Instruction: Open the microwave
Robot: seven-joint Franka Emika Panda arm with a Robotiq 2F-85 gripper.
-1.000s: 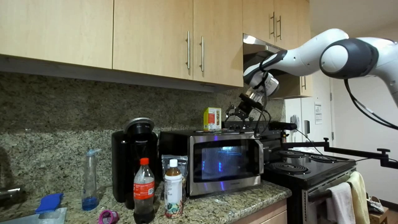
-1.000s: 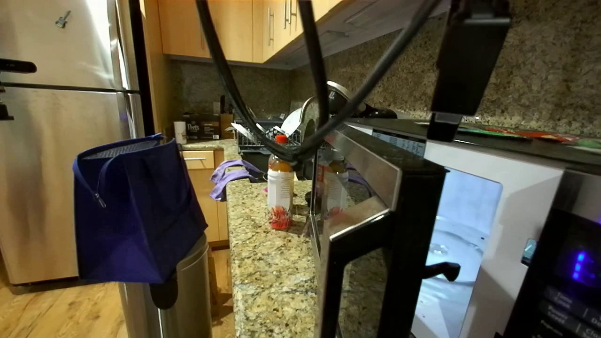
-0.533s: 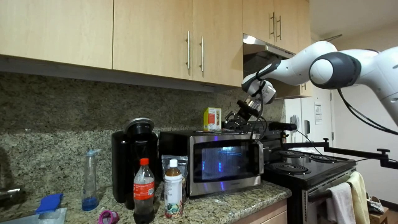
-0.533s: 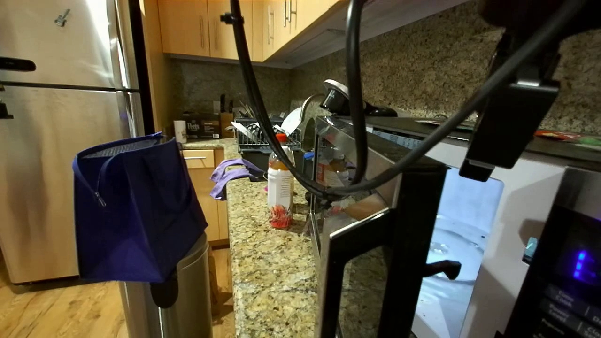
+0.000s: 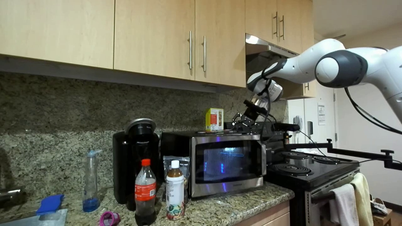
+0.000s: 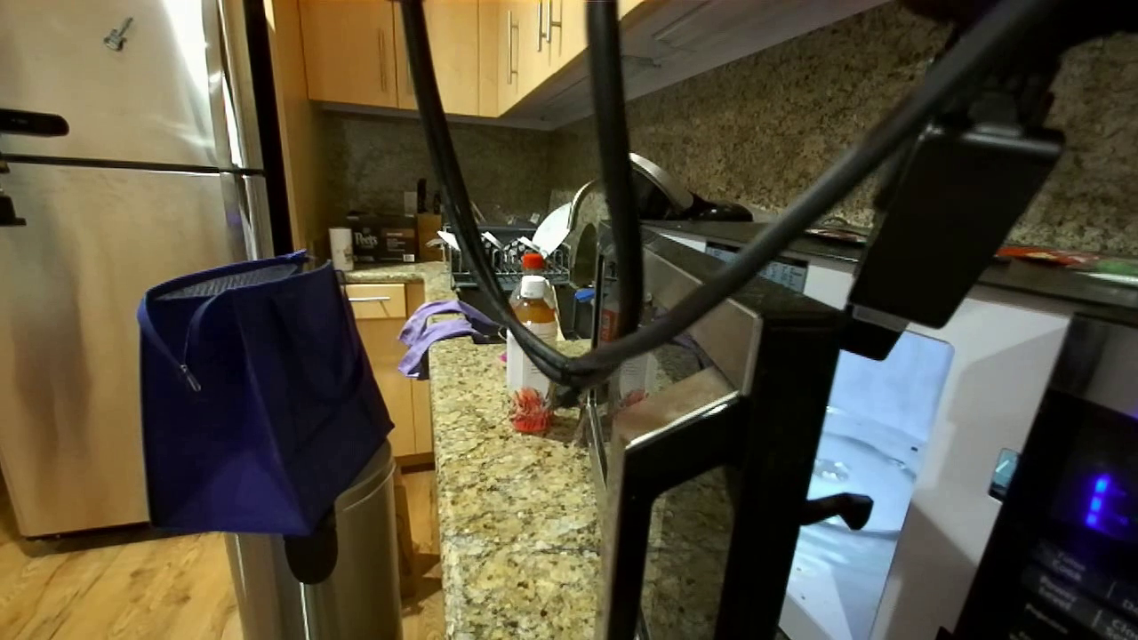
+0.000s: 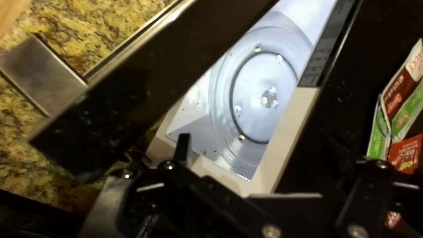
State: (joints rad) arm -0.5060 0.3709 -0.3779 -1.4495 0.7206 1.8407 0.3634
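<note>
Microwave (image 5: 216, 163) stands on the worktop (image 5: 226, 208). Door (image 6: 787, 427) ajar, its latch hook (image 6: 840, 511) clear of the body; lit turntable (image 7: 251, 76) visible through the gap. Step in hand, by my reading: widening the opening. Claw (image 5: 242, 126) above the microwave's right end in an exterior view: released, fingers (image 7: 184, 147) spread, nothing held. Wrist view puts the door-side finger over the gap; contact with the door: cannot tell. Next move likely calls for setting that finger behind the door, then sweeping the free edge nearer and leftward. Coffee maker (image 5: 122, 166) to the left, stove (image 5: 298, 182) to the right.
</note>
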